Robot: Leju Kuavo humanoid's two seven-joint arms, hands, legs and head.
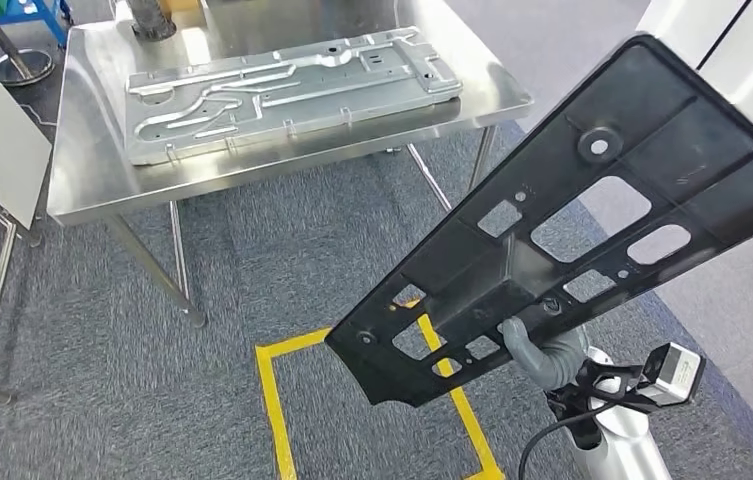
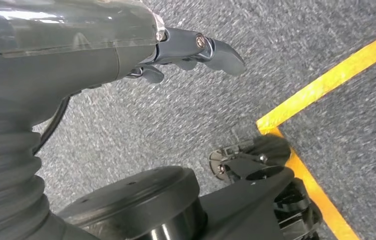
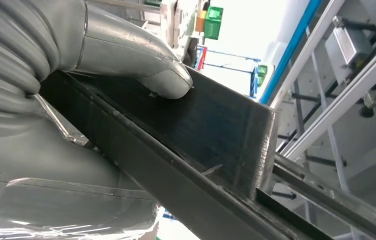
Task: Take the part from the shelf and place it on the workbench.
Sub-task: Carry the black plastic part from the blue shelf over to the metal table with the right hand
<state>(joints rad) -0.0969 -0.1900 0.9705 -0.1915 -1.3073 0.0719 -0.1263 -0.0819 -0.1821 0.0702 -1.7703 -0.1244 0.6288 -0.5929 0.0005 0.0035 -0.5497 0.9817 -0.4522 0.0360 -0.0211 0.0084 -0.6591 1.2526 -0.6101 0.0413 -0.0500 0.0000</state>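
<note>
black part [image 1: 592, 215] w/ cutouts is gripped by right hand [image 1: 542, 352] at its long edge, held tilted above carpet w/ yellow tape [image 1: 270, 400]. left hand [image 2: 195, 52] hangs slack, holding nothing. beyond, steel workbench [image 1: 92, 170] is seen w/ silver panel [image 1: 287, 90] on top.

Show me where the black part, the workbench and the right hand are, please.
black part [image 1: 592, 215]: head view, on its flat face between the cutouts.
workbench [image 1: 87, 170]: head view, on its bare steel top.
right hand [image 1: 542, 355]: head view, on the grey thumb under the part.
</note>
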